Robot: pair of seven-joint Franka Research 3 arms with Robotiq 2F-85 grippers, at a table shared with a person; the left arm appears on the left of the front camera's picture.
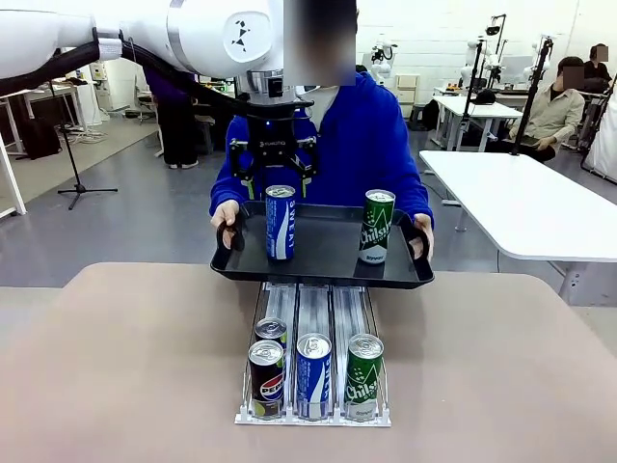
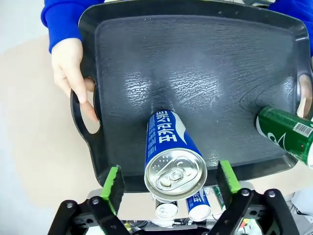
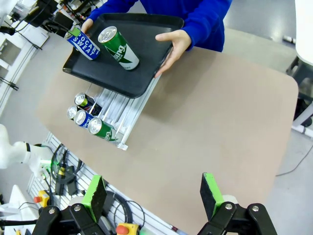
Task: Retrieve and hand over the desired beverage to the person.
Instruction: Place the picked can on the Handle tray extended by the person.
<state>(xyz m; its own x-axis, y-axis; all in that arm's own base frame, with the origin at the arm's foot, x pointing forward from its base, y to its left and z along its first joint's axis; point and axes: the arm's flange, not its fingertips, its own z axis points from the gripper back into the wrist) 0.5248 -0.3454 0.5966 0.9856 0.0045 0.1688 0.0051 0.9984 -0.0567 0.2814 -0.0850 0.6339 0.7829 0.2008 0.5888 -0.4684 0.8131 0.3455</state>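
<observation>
Blue can [image 2: 173, 156] upright on tray [image 2: 205, 68], between open left claw [image 2: 170, 181] pads.

Across the table from me the person [image 1: 357, 145] in a bright royal-blue hoodie holds a black tray [image 1: 328, 253] level by both handles, and on it a blue-and-white can [image 1: 280, 223] stands upright at my left, well apart from an upright green can [image 1: 377, 227].
</observation>
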